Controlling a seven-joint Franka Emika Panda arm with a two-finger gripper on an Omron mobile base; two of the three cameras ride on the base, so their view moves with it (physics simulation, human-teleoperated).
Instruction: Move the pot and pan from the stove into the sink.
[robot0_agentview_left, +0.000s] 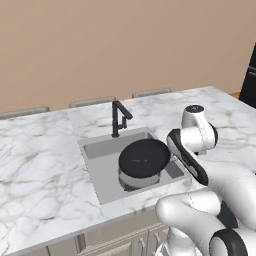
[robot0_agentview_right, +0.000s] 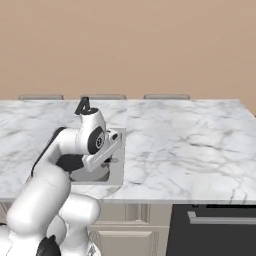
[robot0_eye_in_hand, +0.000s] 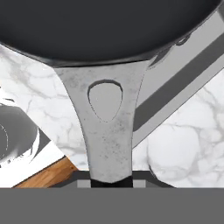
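The black pan lies level over the sink, right above the grey pot, whose rim shows under its near edge. Whether the pan rests on the pot I cannot tell. My gripper is shut on the end of the pan's grey handle, which has an oval hole in it. In the hand view the pan spreads across the top. From the right, my arm covers most of the sink, and a dark piece of the pan shows behind it. The stove is out of view.
A black angular faucet stands at the sink's far edge, close behind the pan. White marble counter surrounds the basin. Chair backs line the far side. A dark appliance front sits under the counter to the right.
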